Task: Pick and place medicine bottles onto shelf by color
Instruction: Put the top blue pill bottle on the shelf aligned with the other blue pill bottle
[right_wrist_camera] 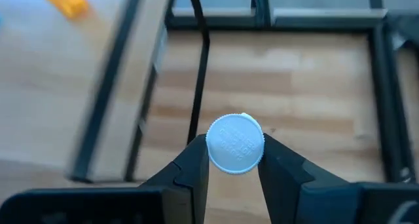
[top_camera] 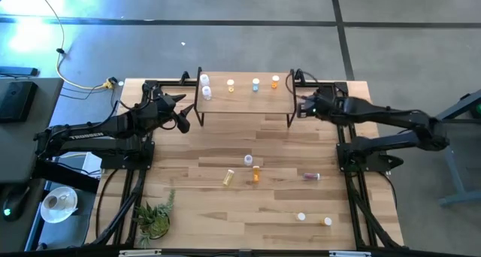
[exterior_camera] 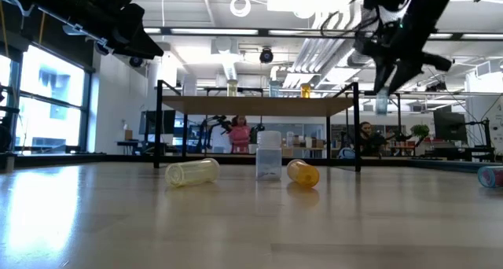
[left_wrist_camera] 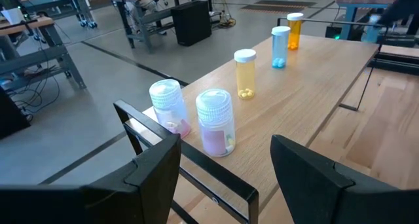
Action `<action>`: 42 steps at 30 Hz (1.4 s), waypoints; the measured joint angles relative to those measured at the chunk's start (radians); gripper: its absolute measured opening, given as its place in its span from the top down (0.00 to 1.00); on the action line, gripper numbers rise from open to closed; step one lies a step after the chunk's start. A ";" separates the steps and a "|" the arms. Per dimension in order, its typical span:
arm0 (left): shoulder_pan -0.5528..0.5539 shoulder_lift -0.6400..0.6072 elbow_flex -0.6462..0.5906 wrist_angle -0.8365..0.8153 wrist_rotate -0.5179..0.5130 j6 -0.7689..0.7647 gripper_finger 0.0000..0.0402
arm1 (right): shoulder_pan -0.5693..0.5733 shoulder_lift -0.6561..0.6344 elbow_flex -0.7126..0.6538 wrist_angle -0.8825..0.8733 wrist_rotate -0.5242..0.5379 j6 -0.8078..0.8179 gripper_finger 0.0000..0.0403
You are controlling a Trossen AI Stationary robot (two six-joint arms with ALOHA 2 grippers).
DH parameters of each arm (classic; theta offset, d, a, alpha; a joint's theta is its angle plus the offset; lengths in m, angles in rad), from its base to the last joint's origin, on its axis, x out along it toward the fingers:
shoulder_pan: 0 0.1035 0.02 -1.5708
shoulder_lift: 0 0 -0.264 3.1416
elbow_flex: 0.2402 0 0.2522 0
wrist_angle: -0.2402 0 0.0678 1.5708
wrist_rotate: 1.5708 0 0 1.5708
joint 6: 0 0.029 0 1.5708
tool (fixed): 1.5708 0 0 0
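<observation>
The shelf stands at the table's far middle on thin black legs. On it stand two white medicine bottles, a yellow one, a blue one and an orange one. My left gripper hovers open just off the shelf's left end. My right gripper is by the shelf's right end, shut on a white-capped bottle. Several more bottles lie or stand on the table. My right gripper pinches the bottle between its two fingers, one on each side just under the white cap. The fingers slant down from the table's right side. The bottle's pale body hangs below them, clear of the table, at about shelf height.
On the tabletop are a lying yellow bottle, an upright white one, a lying orange one, a pinkish one, and two near the front right. A small plant sits at the front left.
</observation>
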 joint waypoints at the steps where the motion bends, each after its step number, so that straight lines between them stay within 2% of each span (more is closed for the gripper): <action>1: 0.000 0.000 0.000 0.000 0.000 0.000 0.43 | -0.007 0.000 0.028 -0.015 0.010 -0.014 0.76; 11: 0.000 0.000 0.000 0.000 0.000 0.000 0.43 | -0.092 0.021 0.298 0.008 0.067 -0.240 0.76; 19: 0.000 0.000 0.000 0.000 0.000 0.000 0.43 | -0.098 0.147 0.459 0.039 0.053 -0.385 0.76; 34: 0.000 0.000 0.000 0.000 0.000 0.000 0.43 | -0.098 0.434 0.667 0.045 -0.218 -0.522 0.76; 42: 0.000 0.000 0.000 0.000 0.000 0.000 0.43 | -0.095 0.545 0.747 0.047 -0.319 -0.547 0.76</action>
